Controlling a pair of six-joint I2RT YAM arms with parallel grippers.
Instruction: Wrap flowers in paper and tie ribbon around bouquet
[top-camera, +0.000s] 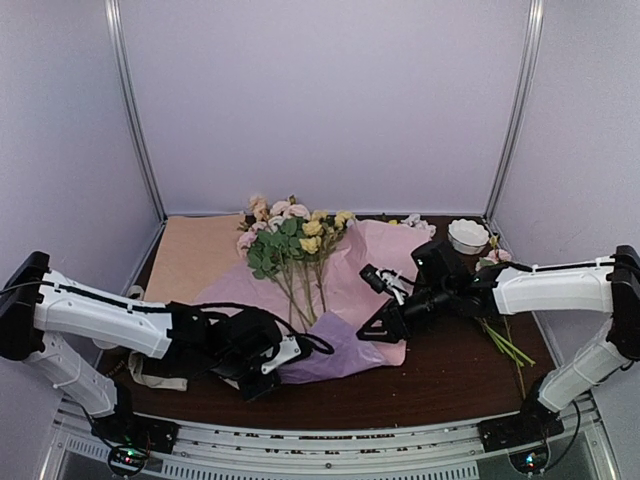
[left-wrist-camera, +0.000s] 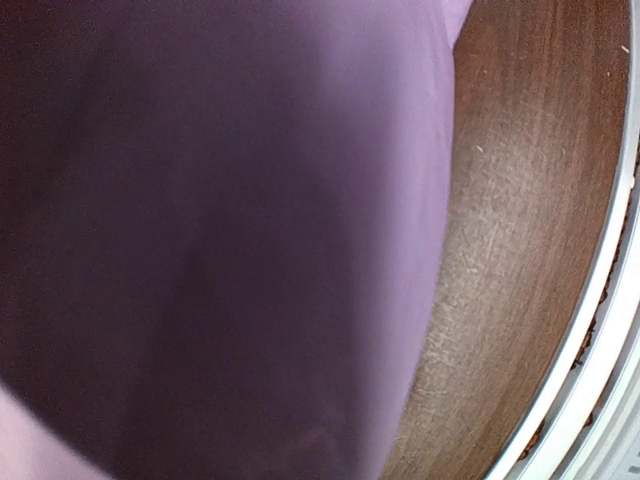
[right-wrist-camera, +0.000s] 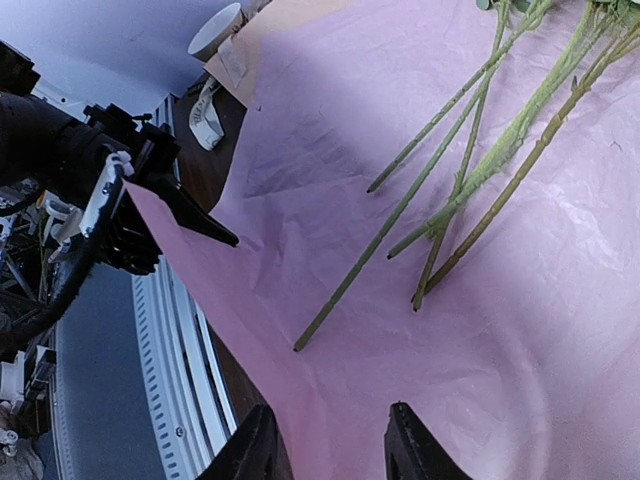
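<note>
The flowers (top-camera: 290, 235) lie on the paper (top-camera: 375, 262), with pink and yellow blooms at the far end. Their long green stems (right-wrist-camera: 450, 190) point toward the near edge. The paper shows its pink face up and lilac where the near-left corner is lifted. My left gripper (top-camera: 288, 352) is shut on that lifted edge. Purple paper (left-wrist-camera: 250, 220) covers its own view, hiding the fingers. In the right wrist view its dark fingertip (right-wrist-camera: 205, 225) pinches the paper's border. My right gripper (right-wrist-camera: 330, 440) stands open over the paper's near-right part. The cream ribbon (top-camera: 150, 376) lies near the left arm.
A tan-peach sheet (top-camera: 195, 255) lies at the back left under the purple paper. A white bowl (top-camera: 467, 235) stands at the back right. Loose stems (top-camera: 505, 345) and pink blooms (top-camera: 495, 258) lie under the right arm. The table's metal rail (left-wrist-camera: 600, 330) is close by.
</note>
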